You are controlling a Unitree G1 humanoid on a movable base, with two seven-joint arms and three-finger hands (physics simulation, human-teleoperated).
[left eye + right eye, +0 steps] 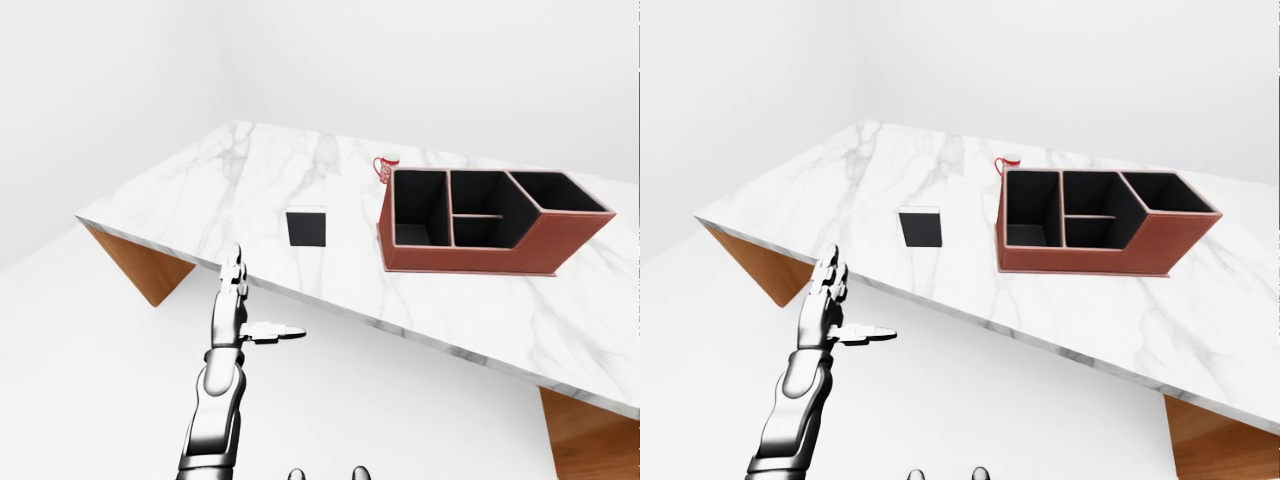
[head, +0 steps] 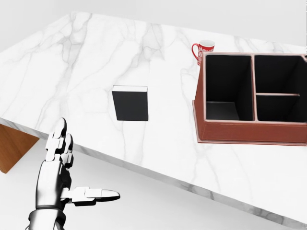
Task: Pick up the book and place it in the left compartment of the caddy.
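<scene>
Upright on the white marble bench (image 2: pixel 96 52) stands the book (image 2: pixel 130 105): dark, near-black cover, thin pale strip of page edge along its top side, roughly square, closed. It sits alone on the stone, well apart from the caddy (image 2: pixel 249 132) to its right in the head view. Caddy is reddish-brown w/ black inside; left compartment (image 2: pixel 228 86) is one tall bay, w/ two stacked bays next to it.

Left hand (image 2: pixel 60 165) is silver, raised below the bench edge at bottom left of head view, fingers straight up, thumb stuck out sideways to the right; open, holding nothing, not touching the book. Right hand isn't seen in any view.

Head view shows the red-and-white mug (image 2: pixel 204 51) clearly, just beyond the caddy's top-left corner; in the right-eye view only its handle and upper part peek out behind the caddy wall. Eye views show the caddy whole, incl. an angled right-end compartment (image 1: pixel 555 190) that the head view crops, plus wooden bench supports (image 1: pixel 145 265) and the white floor (image 1: pixel 90 330).
</scene>
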